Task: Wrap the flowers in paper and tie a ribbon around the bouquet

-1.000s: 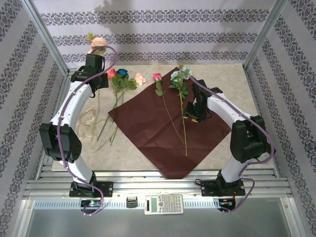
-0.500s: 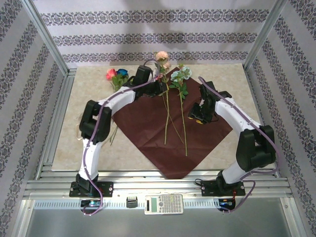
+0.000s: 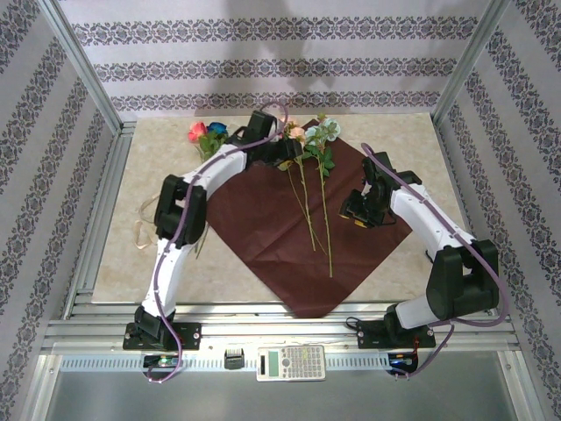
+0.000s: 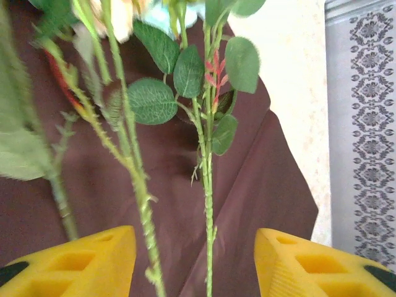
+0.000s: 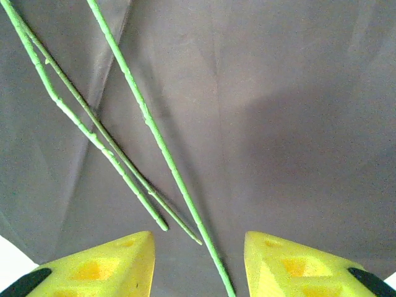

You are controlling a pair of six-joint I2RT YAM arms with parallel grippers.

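I am watching the left arm reaching far across the table [image 3: 421, 149], its elbow bending out over the left side and its forearm stretching toward the far corner of the paper [image 3: 263, 219]. The left gripper [image 3: 279, 151] is hovering there just by the flower heads. Through its wrist camera I am seeing its yellow fingers [image 4: 93, 260] standing well apart, with two thin green stems running up between them and neither finger pressing on a stem, so it is gripping nothing. The right arm is arching up the right side and bending inward, holding the right gripper [image 3: 359, 210] low over the right part of the sheet. Its fingers [image 5: 291, 260] are also spread apart with nothing between them but the cut ends of the stems lying on the sheet, untouched. The paper is lying flat as a diamond in the middle of the table, its dull maroon-brown face showing, one corner pointing at me and hanging over the near edge. It is carrying the flowers [image 3: 317, 133]: three long stems lying side by side and crossing a little, with peach and pale blue-green heads resting at the far corner and leaves bunching just below them. The other blooms [image 3: 209, 132], one pink-red and one blue, are lying off the sheet on the far left of the table. The ribbon [image 3: 140, 230] is curling in a loose cream loop on the table left of the left arm. A calculator [image 3: 291, 361] is sitting on the near rail.
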